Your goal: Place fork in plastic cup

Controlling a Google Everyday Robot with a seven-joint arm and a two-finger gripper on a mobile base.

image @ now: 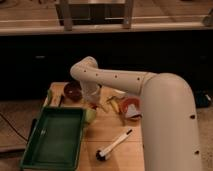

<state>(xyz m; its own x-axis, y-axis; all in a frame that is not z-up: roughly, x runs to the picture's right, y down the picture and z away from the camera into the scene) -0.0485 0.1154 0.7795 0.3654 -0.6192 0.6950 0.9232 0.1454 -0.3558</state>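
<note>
Plastic cup (90, 115) sat on the wooden table (112, 135), touching the green tray's (52, 137) right edge. Nearest the camera, a black-and-white brush (114, 145) lay on the table. Gripper (93, 104) hung right above the cup, jaws apart; couldn't tell if anything was between them. Behind: dark red bowl (73, 91).
</note>
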